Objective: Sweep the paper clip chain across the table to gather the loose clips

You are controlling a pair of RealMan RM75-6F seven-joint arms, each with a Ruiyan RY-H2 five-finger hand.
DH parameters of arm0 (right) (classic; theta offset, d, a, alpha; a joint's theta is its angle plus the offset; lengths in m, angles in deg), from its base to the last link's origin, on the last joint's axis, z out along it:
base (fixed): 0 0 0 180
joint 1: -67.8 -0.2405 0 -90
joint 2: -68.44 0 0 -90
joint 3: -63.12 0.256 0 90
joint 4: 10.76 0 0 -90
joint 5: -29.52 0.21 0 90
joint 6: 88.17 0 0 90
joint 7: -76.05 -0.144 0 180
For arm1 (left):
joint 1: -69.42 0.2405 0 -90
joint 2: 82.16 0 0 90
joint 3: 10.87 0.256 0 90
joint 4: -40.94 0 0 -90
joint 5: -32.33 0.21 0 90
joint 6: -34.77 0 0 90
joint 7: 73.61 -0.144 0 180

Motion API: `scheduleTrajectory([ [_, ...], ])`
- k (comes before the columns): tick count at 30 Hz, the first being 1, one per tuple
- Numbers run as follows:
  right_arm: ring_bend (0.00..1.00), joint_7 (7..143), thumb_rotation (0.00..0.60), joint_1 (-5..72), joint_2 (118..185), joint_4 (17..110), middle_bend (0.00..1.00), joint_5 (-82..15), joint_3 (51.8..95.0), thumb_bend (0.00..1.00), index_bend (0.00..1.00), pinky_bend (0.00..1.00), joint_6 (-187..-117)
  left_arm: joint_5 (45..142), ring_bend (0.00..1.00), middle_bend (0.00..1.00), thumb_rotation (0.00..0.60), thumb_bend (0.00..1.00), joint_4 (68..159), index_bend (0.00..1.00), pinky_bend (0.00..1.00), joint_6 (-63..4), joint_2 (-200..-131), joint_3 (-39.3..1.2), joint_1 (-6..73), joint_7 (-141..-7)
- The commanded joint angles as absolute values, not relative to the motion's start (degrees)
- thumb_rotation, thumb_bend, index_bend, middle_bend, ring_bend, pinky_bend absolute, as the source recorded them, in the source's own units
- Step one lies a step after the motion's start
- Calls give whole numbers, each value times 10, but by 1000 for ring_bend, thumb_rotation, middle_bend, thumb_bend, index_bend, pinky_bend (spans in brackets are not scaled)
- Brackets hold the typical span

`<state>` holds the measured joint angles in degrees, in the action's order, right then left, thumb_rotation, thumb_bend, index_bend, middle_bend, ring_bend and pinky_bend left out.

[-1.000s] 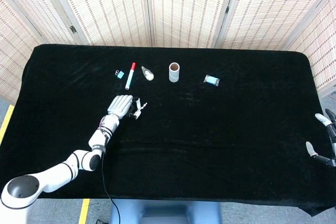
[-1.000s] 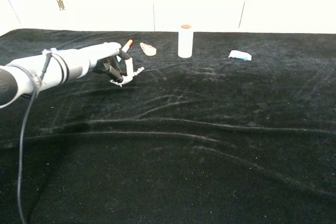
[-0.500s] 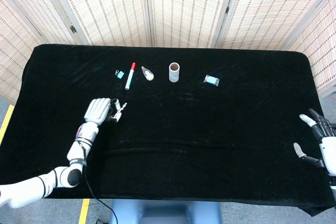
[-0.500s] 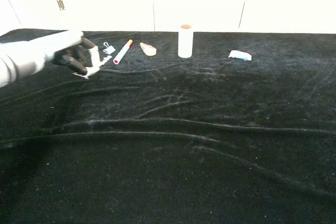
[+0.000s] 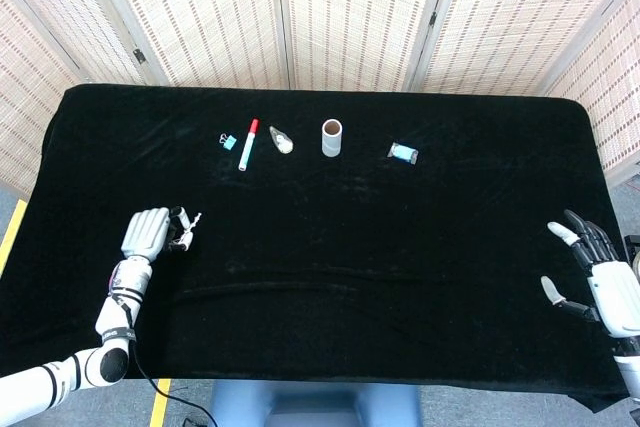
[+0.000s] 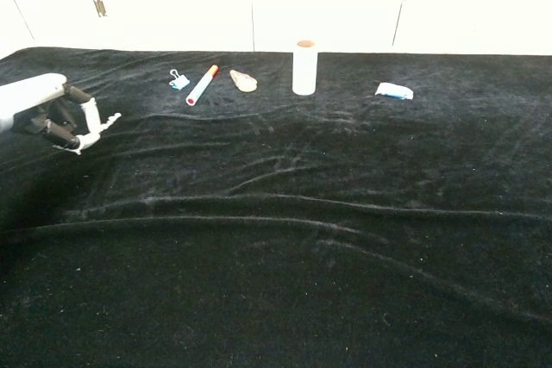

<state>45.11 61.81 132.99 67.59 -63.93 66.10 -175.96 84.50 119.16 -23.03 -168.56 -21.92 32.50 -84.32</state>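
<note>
No paper clip chain or loose clips can be made out on the black cloth in either view. My left hand [image 5: 150, 234] hovers low over the table's front left, fingers curled in and thumb sticking out; the chest view shows the same hand [image 6: 62, 118] at the left edge, with a small, thin whitish object held between thumb and finger. My right hand [image 5: 598, 283] is at the front right edge of the table, fingers spread and empty; the chest view does not show it.
Along the back lie a blue binder clip [image 5: 228, 140] [image 6: 179, 81], a red-capped marker [image 5: 247, 144] [image 6: 202, 85], a beige object [image 5: 282, 139] [image 6: 244, 81], a white upright tube [image 5: 331, 137] [image 6: 304, 67] and a blue-white packet [image 5: 402, 153] [image 6: 394, 90]. The black tablecloth [image 5: 380, 237] is wrinkled.
My left hand has swept from the table's middle left to the front left, fingers still curled. My right hand has come further into view and moved slightly inward.
</note>
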Motion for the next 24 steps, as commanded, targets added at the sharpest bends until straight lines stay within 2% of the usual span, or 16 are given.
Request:
scheduleTrajectory([
  [1, 0, 453, 600, 617, 1330, 677, 0, -639, 660, 411, 116, 0, -1759, 846, 1000, 1000, 600, 601, 1184, 842, 1000, -225, -1689, -219, 327, -839],
  [14, 0, 451, 600, 617, 1330, 674, 0, -632, 657, 411, 117, 0, -1761, 843, 1000, 1000, 600, 597, 1131, 777, 1000, -185, -1704, -220, 334, -813],
  [16, 0, 451, 600, 617, 1330, 674, 0, -631, 656, 411, 117, 0, -1762, 844, 1000, 1000, 600, 587, 1121, 736, 1000, -180, -1706, -219, 335, -812],
  [19, 0, 452, 600, 616, 1331, 674, 0, -630, 656, 411, 117, 0, -1760, 845, 997, 1000, 600, 455, 1115, 497, 1000, -178, -1705, -218, 334, -821],
  [21, 0, 452, 600, 616, 1331, 674, 0, -630, 656, 411, 117, 0, -1759, 843, 991, 994, 600, 333, 1120, 287, 1000, -179, -1701, -219, 333, -830],
  [24, 0, 452, 600, 615, 1331, 674, 0, -629, 655, 412, 116, 0, -1758, 842, 985, 980, 600, 242, 1133, 123, 1000, -189, -1696, -224, 335, -838],
])
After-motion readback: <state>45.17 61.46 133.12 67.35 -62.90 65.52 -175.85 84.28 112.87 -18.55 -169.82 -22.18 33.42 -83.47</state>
